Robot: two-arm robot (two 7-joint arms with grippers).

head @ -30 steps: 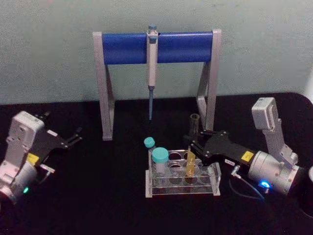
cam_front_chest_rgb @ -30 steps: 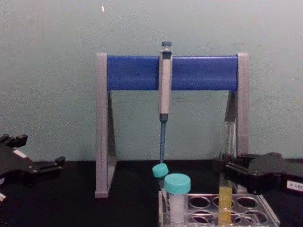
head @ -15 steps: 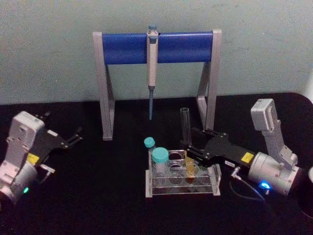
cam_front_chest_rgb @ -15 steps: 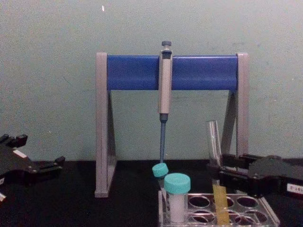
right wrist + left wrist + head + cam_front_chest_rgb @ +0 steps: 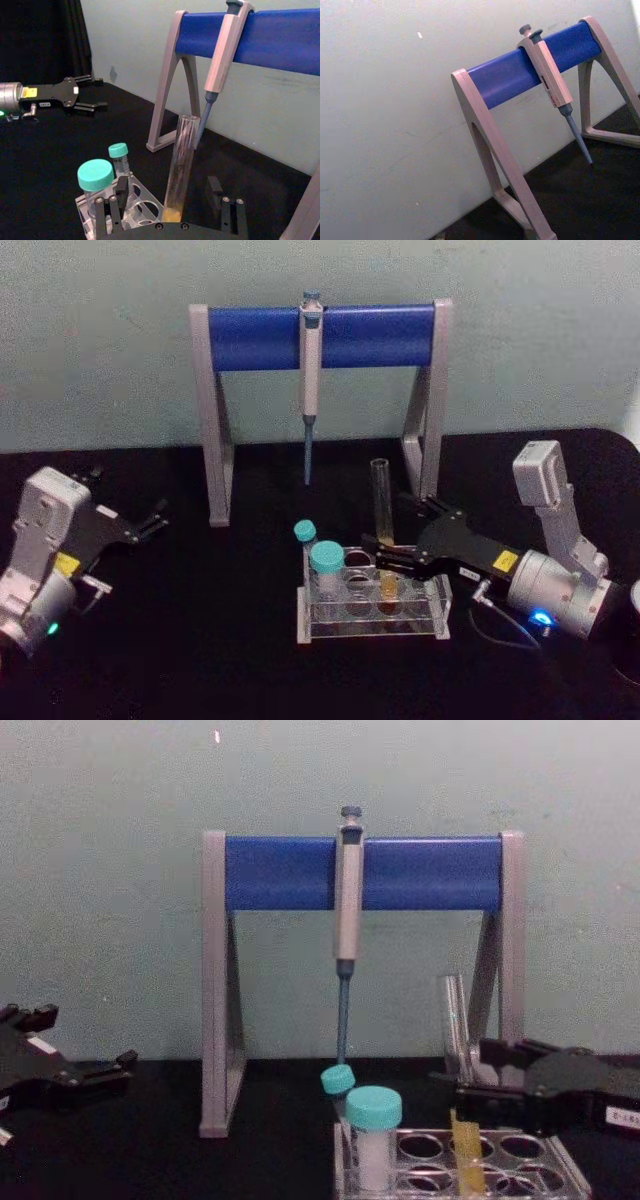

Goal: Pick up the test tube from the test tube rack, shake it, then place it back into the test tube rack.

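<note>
The test tube [image 5: 381, 502] stands in a hole of the clear test tube rack [image 5: 440, 605], leaning slightly left, with yellow liquid at its bottom. My right gripper [image 5: 400, 532] is open, one finger on each side of the tube and apart from the glass. In the right wrist view the tube [image 5: 182, 160] rises free between the spread fingers [image 5: 116, 197]. The chest view shows the tube [image 5: 456, 1020] above the rack [image 5: 520, 1160], with the right gripper [image 5: 470, 1072] beside it. My left gripper [image 5: 150, 520] rests open at the far left of the table, well away from the rack.
A grey-and-blue stand [image 5: 320, 337] with a hanging pipette [image 5: 311, 370] is behind the rack. Two teal-capped tubes [image 5: 326, 560] sit in the rack's left end. The black table [image 5: 220, 640] has free room between the rack and the left arm.
The tube has tipped to the left in the rack. My right gripper, shut on it before, has opened and let it go. The left arm has not moved.
</note>
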